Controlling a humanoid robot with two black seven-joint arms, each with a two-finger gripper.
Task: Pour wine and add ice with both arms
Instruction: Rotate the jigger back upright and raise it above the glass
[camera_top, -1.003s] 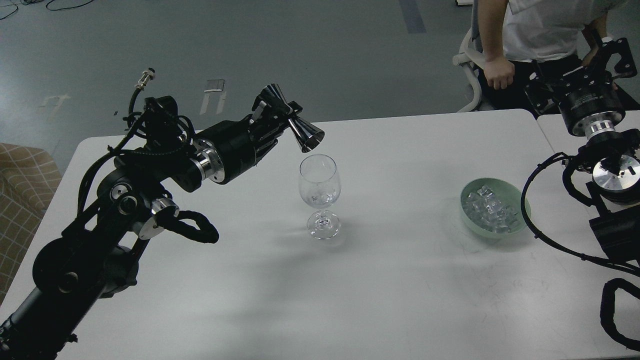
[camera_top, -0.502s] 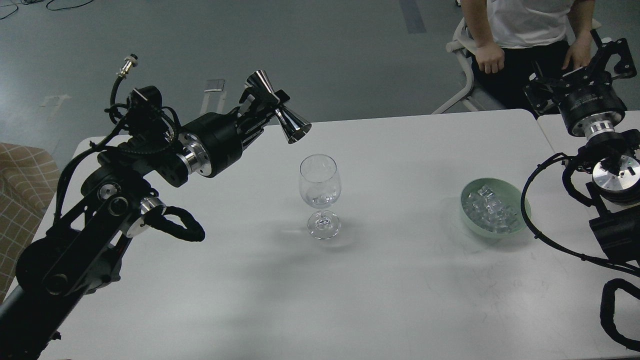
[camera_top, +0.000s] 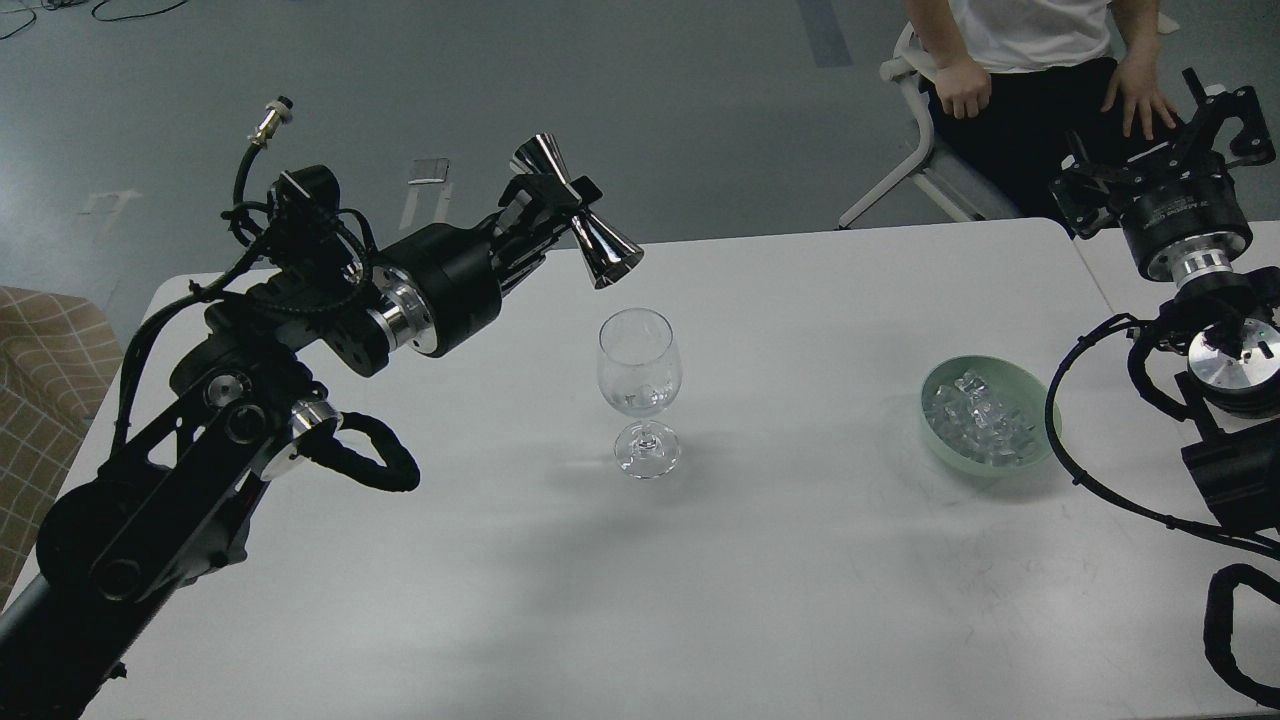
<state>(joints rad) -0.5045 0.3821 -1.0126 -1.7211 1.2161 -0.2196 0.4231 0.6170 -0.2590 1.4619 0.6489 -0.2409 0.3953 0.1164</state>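
The wide white rectangular table (camera_top: 780, 560) carries everything, and the clear stemmed wine glass (camera_top: 640, 390) standing upright near its middle serves as the landmark. To the left of the glass, the black left arm (camera_top: 250, 400) with silver ring joints and looped cables rises from the lower left corner toward it. The black right arm (camera_top: 1215, 330) stands well to the right of the glass, at the table's edge, near a seated person in a white shirt (camera_top: 1030, 40) beyond the far right corner. Right of the glass, well apart from it, sits the pale green round bowl (camera_top: 935, 440) holding the ice (camera_top: 980, 420) — a pile of small clear cubes. The left gripper (camera_top: 545, 200) is clamped on a shiny steel double-cone jigger (camera_top: 580, 215), tilted with one mouth pointing down-right, just above and left of the glass rim, not touching it. The right gripper (camera_top: 1160, 160) holds nothing — whether its fingers are spread cannot be told. A little clear wine (camera_top: 640, 400) lies low in the glass bowl.
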